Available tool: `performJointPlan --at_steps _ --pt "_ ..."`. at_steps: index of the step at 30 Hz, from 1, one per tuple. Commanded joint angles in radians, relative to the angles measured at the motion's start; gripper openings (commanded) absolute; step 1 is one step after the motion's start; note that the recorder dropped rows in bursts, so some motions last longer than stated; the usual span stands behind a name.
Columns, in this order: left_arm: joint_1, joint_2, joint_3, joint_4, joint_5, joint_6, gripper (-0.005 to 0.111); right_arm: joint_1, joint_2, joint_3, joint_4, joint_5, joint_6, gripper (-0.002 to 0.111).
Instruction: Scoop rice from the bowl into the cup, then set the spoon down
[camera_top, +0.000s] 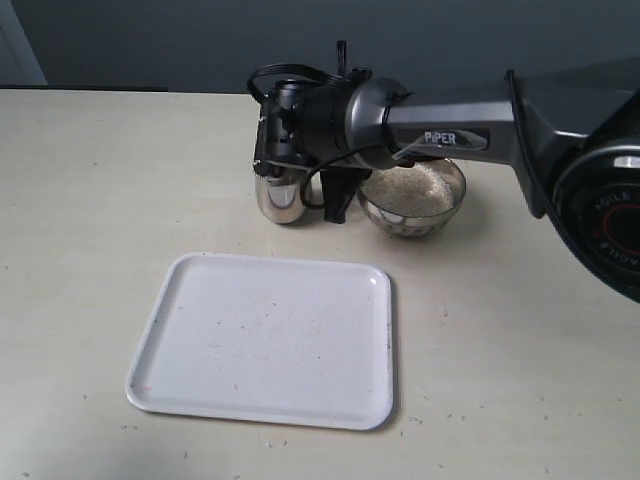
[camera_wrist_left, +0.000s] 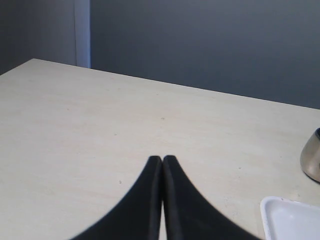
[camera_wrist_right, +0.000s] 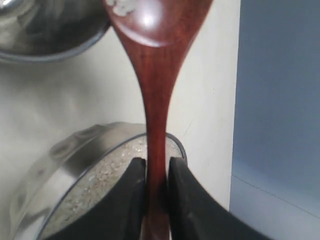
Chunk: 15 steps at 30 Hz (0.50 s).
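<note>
My right gripper (camera_wrist_right: 156, 162) is shut on the handle of the dark reddish-brown wooden spoon (camera_wrist_right: 155, 60). The spoon's oval head holds only a few grains of rice (camera_wrist_right: 120, 7) and sits at the rim of the steel cup (camera_wrist_right: 45, 30). The steel bowl (camera_wrist_right: 60, 165) lies under the gripper, with rice (camera_wrist_right: 100, 175) inside it. In the exterior view the right arm (camera_top: 450, 135) reaches across over the cup (camera_top: 280, 200), beside the bowl (camera_top: 412, 215) of rice (camera_top: 410, 185); the spoon is hidden there. My left gripper (camera_wrist_left: 162, 159) is shut and empty above bare table.
A white tray (camera_top: 265, 340) lies on the table in front of the cup and bowl, with a few stray grains on it. Its corner (camera_wrist_left: 292, 220) and the cup (camera_wrist_left: 312, 160) show at the edge of the left wrist view.
</note>
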Motion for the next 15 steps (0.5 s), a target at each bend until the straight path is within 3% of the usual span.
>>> performJointPlan --at_steps 1,15 --pt "0.002 -0.005 0.001 0.001 -0.008 0.0 0.001 0.001 -0.011 0.025 -0.048 0.005 0.05 -0.001" --pt "0.002 -0.005 0.001 0.001 -0.008 0.0 0.001 0.001 -0.011 0.025 -0.153 0.002 0.124 -0.001"
